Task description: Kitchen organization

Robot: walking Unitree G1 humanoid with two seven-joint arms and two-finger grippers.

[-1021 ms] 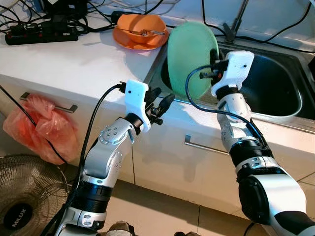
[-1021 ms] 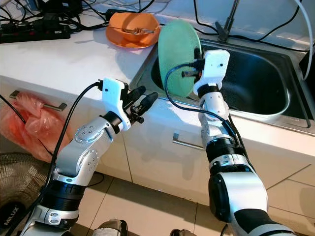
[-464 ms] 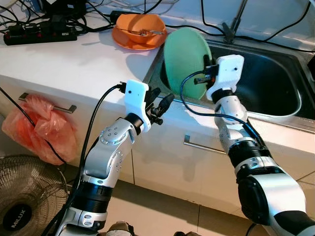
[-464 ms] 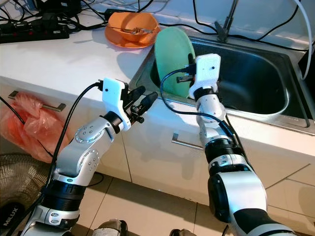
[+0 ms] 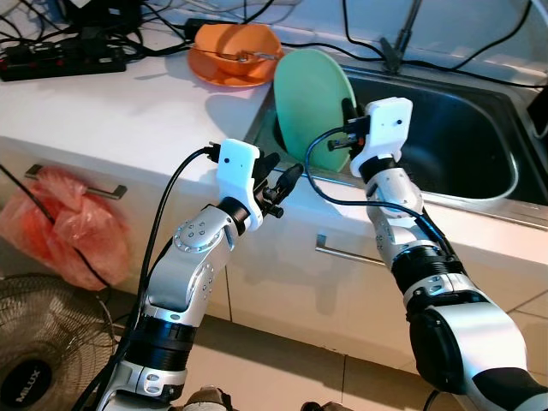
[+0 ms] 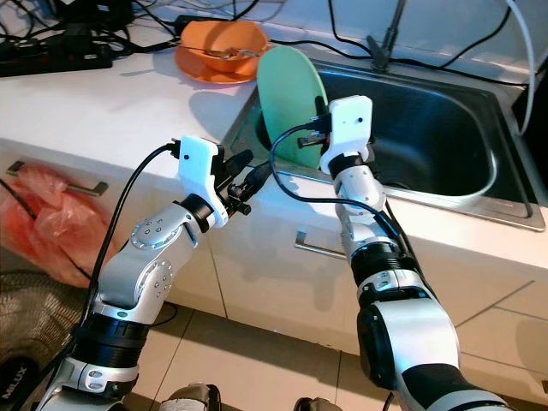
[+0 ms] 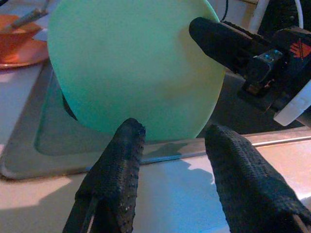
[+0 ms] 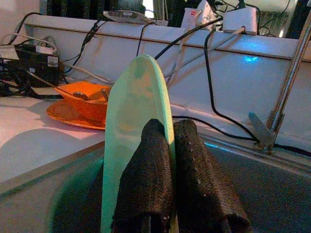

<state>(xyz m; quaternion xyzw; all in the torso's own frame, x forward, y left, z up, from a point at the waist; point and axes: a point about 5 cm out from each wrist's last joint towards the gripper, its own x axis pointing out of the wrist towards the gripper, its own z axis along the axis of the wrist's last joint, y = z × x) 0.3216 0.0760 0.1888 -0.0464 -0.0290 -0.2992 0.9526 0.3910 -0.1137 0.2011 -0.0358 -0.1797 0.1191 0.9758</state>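
Note:
My right gripper (image 5: pixel 348 114) is shut on the rim of a pale green plate (image 5: pixel 310 101), held upright on edge over the left end of the steel sink (image 5: pixel 462 145). In the right wrist view the two fingers (image 8: pixel 155 179) pinch the green plate (image 8: pixel 131 141) edge-on. My left gripper (image 5: pixel 287 181) hangs open in front of the counter edge, just below and left of the plate, touching nothing. In the left wrist view its fingertips (image 7: pixel 124 160) frame the green plate (image 7: pixel 131 68). An orange bowl (image 5: pixel 233 53) with a utensil in it sits on an orange plate on the counter behind.
A white counter (image 5: pixel 111 103) stretches left, with a black power strip (image 5: pixel 60 64) and tangled cables at its back. The tap (image 5: pixel 402 43) rises behind the sink. Cabinet handles (image 5: pixel 342 254) run below. A red plastic bag (image 5: pixel 64 231) hangs on the left; a fan (image 5: pixel 43 351) stands on the floor.
My right gripper has carried the green plate to the left, toward the sink's left end. The left arm holds its pose. The camera has shifted slightly.

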